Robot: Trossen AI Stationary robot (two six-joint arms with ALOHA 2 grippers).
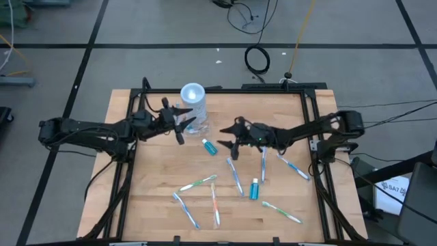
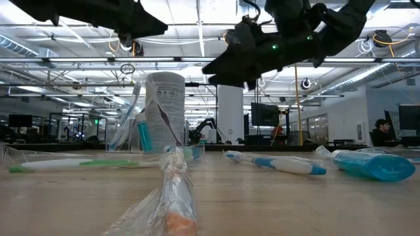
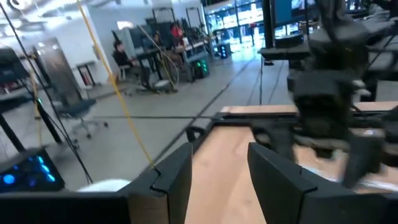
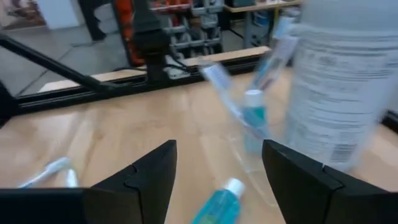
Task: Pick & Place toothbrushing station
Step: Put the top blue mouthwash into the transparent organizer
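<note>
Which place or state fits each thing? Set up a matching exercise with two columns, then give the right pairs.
Column one:
1. toothbrushing station
2. left gripper
3. right gripper
4. teal tube

Column two:
A. lying flat among the toothbrushes
B. open, empty, above the middle of the table
C. standing upright near the table's far edge
D. open, right beside the station, gripping nothing

Pairs: 1-C, 2-D, 3-B, 4-A
</note>
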